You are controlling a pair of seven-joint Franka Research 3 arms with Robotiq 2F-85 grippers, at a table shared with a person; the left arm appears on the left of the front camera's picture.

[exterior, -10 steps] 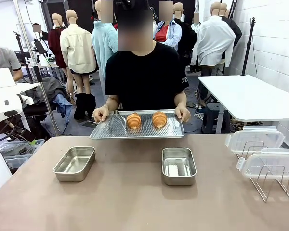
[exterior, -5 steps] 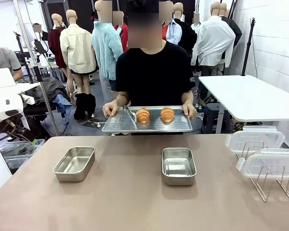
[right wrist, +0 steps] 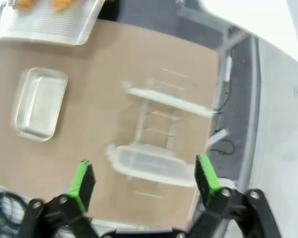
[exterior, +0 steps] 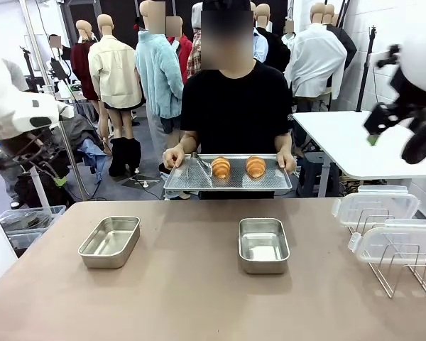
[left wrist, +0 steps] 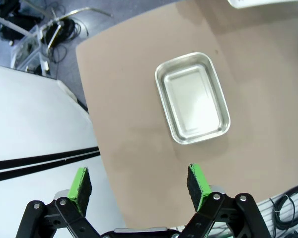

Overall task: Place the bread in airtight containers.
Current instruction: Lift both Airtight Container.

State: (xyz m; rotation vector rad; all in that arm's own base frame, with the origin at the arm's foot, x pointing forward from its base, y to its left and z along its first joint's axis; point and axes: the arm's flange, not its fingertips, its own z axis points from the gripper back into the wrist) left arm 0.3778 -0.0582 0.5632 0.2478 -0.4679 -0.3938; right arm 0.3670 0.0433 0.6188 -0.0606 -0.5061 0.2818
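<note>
Croissants point(exterior: 221, 168), two side by side, lie on a perforated tray point(exterior: 192, 183) held by a person at the table's point(exterior: 199, 298) far edge. Two steel tins point(exterior: 110, 241) sit empty nearer. Left gripper point(left wrist: 139, 179) hangs above one tin, right gripper point(right wrist: 145, 176) above the lids point(exterior: 378, 206), both with jaws spread wide, holding nothing.

Front camera faces 12 o'clock across the surface point(exterior: 199, 298), fairly close. Both wrist cameras look down from high up: left one shares the left tin point(left wrist: 192, 97), right one the right tin point(right wrist: 39, 103) at 9 o'clock.
</note>
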